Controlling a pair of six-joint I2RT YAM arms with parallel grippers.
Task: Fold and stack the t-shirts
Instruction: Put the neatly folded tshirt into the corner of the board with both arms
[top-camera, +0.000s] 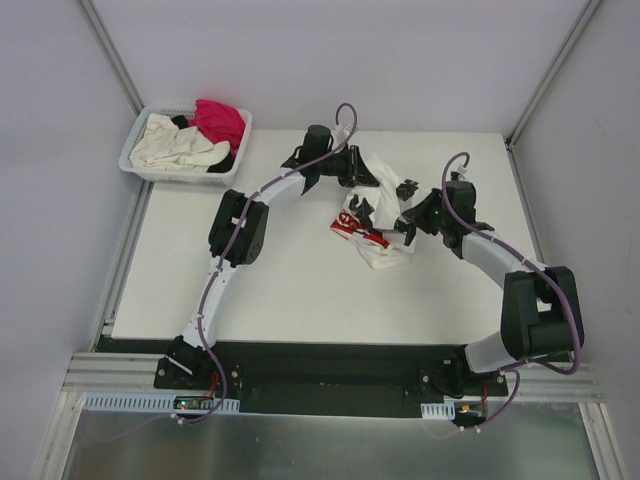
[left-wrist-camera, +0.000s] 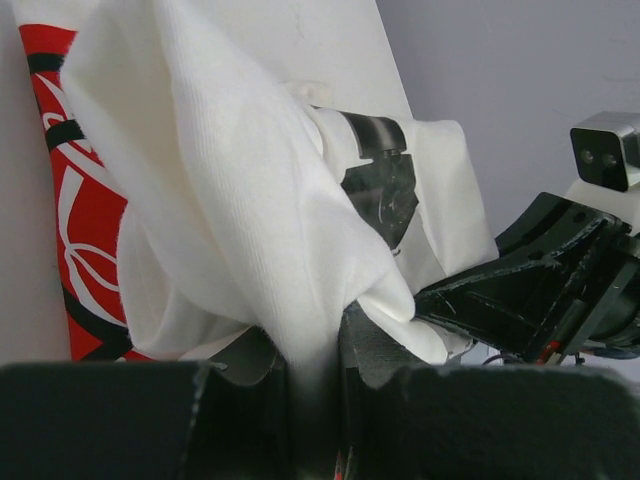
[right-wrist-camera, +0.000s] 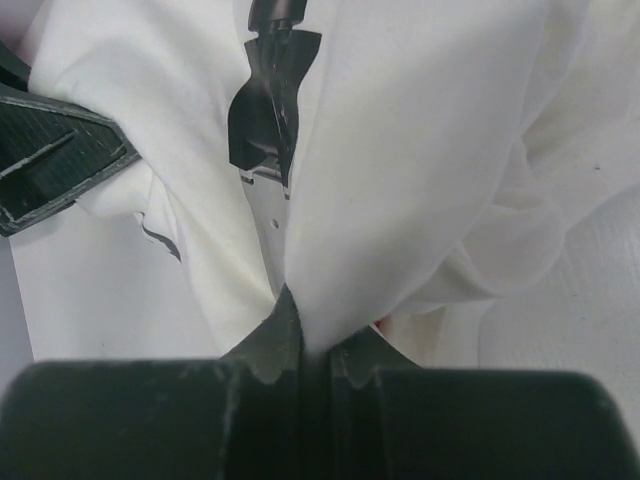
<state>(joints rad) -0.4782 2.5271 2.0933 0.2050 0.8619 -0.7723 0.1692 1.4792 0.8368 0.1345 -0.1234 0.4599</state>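
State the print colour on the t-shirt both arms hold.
Red print on the white t-shirt, with white swirls and black bands; best in the left wrist view.

The printed t-shirt (left-wrist-camera: 220, 200) is soft white cloth with a fine ribbed knit, matt throughout; its red and black print lies flatter and smoother than the weave. The fingers (right-wrist-camera: 262, 350) are hard black plastic, dull, with scuffed pale edges. The desk (top-camera: 290, 290) top is smooth matt white, the basket (top-camera: 165, 172) is white slotted plastic, and the front rail (top-camera: 110, 375) is bare grey metal.
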